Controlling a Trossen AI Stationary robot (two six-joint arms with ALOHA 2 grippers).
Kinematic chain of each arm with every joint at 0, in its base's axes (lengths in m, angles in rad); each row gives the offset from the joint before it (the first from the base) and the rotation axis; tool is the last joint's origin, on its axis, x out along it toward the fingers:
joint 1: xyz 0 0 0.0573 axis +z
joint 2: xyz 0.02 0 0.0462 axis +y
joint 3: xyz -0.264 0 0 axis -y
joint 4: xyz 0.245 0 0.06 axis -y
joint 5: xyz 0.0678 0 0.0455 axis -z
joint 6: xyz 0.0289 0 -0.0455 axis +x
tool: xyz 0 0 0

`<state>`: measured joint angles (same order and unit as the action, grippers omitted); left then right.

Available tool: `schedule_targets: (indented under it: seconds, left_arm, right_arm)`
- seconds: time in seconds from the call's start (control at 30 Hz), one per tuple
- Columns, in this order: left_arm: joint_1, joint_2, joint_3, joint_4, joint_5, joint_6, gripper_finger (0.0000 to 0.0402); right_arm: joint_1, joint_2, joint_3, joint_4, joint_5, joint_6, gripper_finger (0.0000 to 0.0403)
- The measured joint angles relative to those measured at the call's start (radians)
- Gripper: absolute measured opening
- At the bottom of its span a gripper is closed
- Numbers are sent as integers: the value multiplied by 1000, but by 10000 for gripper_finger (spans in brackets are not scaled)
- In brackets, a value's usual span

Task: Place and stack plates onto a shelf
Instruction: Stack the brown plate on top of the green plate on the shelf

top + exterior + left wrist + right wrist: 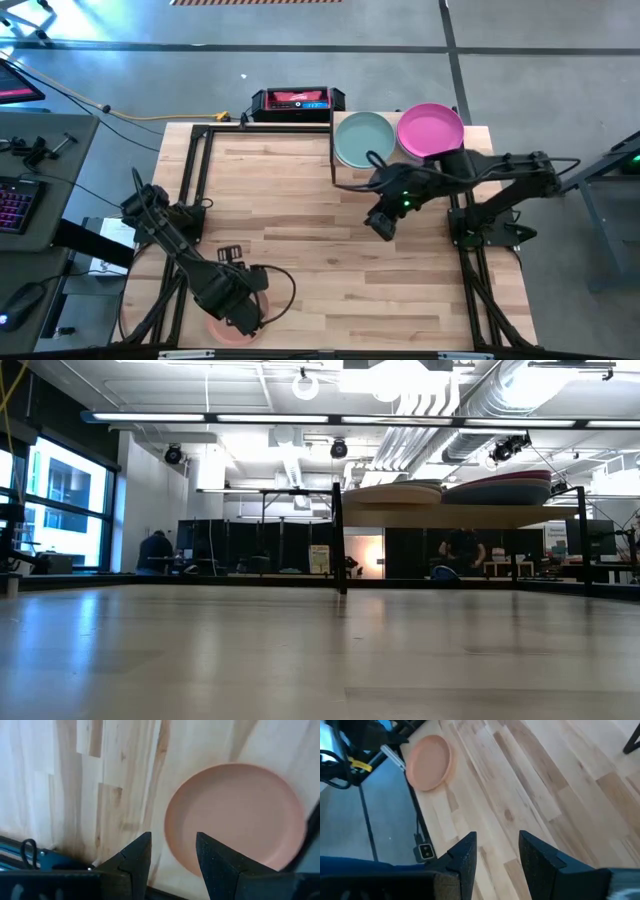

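We see the shelf [345, 175] at the far right of the table [300, 190], with a teal plate [362, 138] on its left half and a magenta plate [430, 130] on its right; in the low view both sit flat on the raised board [450, 515], each seemingly atop other plates, though we cannot tell how many. A peach plate [232, 328] lies flat at the near left edge of the table, rim up, mostly hidden in the high view by the left arm. The left gripper [172, 857] hangs well above that plate's edge, jaws spread with nothing between them; the plate [235, 817] shows whole past its fingers [137, 855], right beside the table's edge. The right gripper [381, 224] hovers over bare wood just near of the shelf, jaws likewise parted and empty, and its wrist view looks across the table to the peach plate [429, 762] well away. Around the work we note a black and red box [297, 100] on the floor beyond the table's far edge, a yellow cable [185, 117] beside it, and a desk with a keyboard [15, 205] off to the left. The black frame rails [195, 190] run along the table's left side, beside the left arm's base. Being round, the plates have no long axis.
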<state>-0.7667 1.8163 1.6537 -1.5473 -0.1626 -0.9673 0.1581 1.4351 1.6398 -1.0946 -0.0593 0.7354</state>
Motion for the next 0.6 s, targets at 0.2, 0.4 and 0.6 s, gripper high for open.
schedule_targets:
  seconds: [0.2,0.4,0.6]
  left_arm:
    - [-1,-1,-133,12,24,-7,145]
    - [-1,0,-295,68,59,-24,145]
    - [8,0,-384,209,106,-26,145]
  right_arm:
    - [12,64,0,1,-6,-34,126]
    - [35,103,0,13,-12,-37,126]
    - [54,117,0,14,-17,-16,126]
